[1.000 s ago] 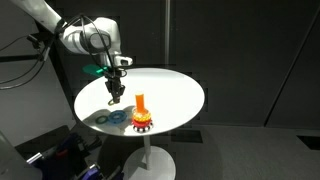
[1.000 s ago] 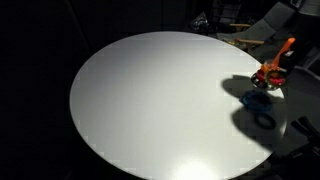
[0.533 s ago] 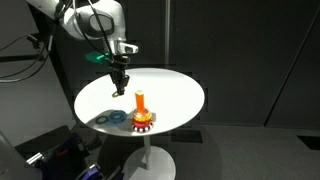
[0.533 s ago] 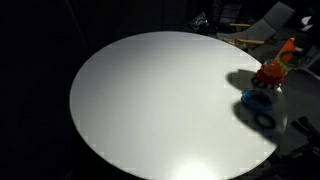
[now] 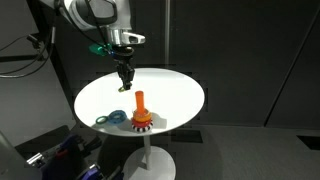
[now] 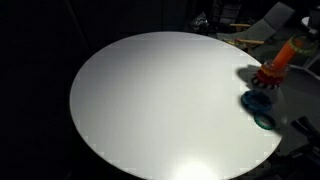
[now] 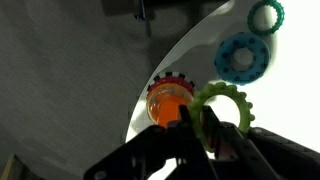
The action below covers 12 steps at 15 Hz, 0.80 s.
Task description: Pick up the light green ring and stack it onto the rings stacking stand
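Wrist view: claw (image 7: 200,128) is clenched on the near rim of the light green ring (image 7: 232,95), and the ring is carried clear of the counter (image 7: 290,100). The ring faces the camera almost flat, so I judge it roughly level with its hole axis near vertical. It's round, so there's no long axis to align. Below and just beside it in this view is the rings stacking stand (image 7: 163,82), its orange peg (image 7: 170,108) seen nearly end-on. The ring's hole is offset to one side of the peg, not centred over it. That offset is what the next move turns on: I'd slide the claw sideways until the hole sits over the peg tip, then descend. Farther out, a blue ring (image 7: 243,57) and a teal ring (image 7: 266,15) lie flat on the counter, apart from the stand. In an exterior view the claw (image 5: 124,84) hangs higher than the peg top, off to one side of the stand (image 5: 141,116). The peg is upright and the ring is visible as a small loop at the claw's fingertips there.
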Motion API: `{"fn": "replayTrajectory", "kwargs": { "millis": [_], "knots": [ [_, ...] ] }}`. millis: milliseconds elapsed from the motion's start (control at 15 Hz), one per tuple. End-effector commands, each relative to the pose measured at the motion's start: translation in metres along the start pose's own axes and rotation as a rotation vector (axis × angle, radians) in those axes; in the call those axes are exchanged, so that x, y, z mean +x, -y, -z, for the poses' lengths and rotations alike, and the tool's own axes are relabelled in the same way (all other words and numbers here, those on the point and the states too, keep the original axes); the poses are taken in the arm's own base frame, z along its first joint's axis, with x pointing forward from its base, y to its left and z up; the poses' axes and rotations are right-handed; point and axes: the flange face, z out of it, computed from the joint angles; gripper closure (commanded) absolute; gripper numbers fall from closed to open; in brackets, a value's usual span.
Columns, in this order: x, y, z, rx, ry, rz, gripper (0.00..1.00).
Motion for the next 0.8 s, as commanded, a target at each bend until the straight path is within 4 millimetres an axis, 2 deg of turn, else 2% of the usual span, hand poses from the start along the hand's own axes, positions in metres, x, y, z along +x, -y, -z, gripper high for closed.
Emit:
{"fn": "replayTrajectory", "kwargs": {
  "millis": [0,333,733],
  "knots": [
    [0.009,-0.012,0.008,-0.005,0.011,-0.063,0.94],
    [0.026,-0.025,-0.006,0.005,0.034,-0.105,0.94],
    [0.05,-0.031,-0.021,0.006,0.051,-0.113,0.94]
  ]
}}
